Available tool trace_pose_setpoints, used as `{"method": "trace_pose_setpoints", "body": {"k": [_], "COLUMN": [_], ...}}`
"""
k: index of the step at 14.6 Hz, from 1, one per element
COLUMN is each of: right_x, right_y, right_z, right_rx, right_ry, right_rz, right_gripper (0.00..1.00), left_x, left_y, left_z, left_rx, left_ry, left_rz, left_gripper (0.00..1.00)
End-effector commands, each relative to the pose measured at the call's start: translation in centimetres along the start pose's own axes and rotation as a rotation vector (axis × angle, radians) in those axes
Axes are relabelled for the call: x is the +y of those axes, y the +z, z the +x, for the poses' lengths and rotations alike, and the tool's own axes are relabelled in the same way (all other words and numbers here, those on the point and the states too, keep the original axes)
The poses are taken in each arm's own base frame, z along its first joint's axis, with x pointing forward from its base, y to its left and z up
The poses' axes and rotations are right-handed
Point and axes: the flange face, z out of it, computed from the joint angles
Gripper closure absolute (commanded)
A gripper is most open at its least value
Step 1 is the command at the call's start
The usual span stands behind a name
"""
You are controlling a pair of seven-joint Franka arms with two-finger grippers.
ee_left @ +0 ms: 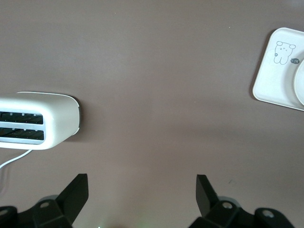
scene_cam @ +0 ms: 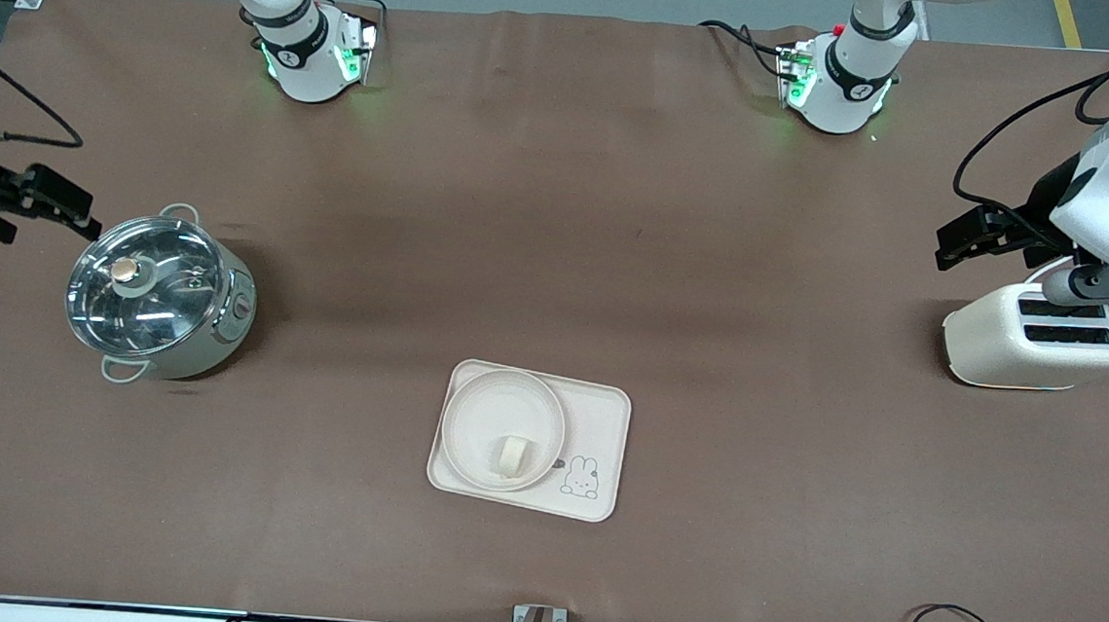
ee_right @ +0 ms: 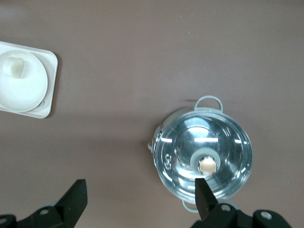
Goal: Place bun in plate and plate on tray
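Left gripper (ee_left: 140,190) hangs over bare table just beside the toaster (scene_cam: 1045,338) at the left arm's end, fingers spread wide, holding nothing. Right gripper (ee_right: 140,192) is up at the right arm's end, fingers wide too & empty, one fingertip (ee_right: 203,190) over the edge of the pot (scene_cam: 161,295). Pot has a glass lid w/ a round knob (scene_cam: 125,269) and two loop handles. Both grippers are high above the table. Mid-table, nearer the front camera than pot & toaster, sits the tray (scene_cam: 596,421). Plate (scene_cam: 479,413) rests on the tray, toward its right-arm end, rim close to the tray's edge. Bunny drawing (scene_cam: 581,476) shows on the bare part. Bun (scene_cam: 510,455) lies in the plate, at the part nearest the front camera
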Motion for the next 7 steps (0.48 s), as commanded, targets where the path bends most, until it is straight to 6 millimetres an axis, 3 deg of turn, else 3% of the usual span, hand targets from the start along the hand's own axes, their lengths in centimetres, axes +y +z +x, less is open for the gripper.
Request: {"method": "trace_pose_setpoints", "body": {"k": [1,7], "right_x": [-0.24,-0.08], "right_y": [-0.66,-1.17], "right_z": [-3.49,-3.32], "right_rx": [-0.005,-0.007], "right_ry": [0.020,0.018], "right_rz": [-0.027,-0.077], "right_gripper": [0.00,0.00], "left_x": [0.02,-0.06], "left_y": [-0.33,-0.33], "left_z": [-0.39,-0.37], "left_rx": [0.000,0.000], "left_ry": [-0.007,-0.009], "left_rz": [0.016,0.016], "left_gripper": [0.00,0.00]}}
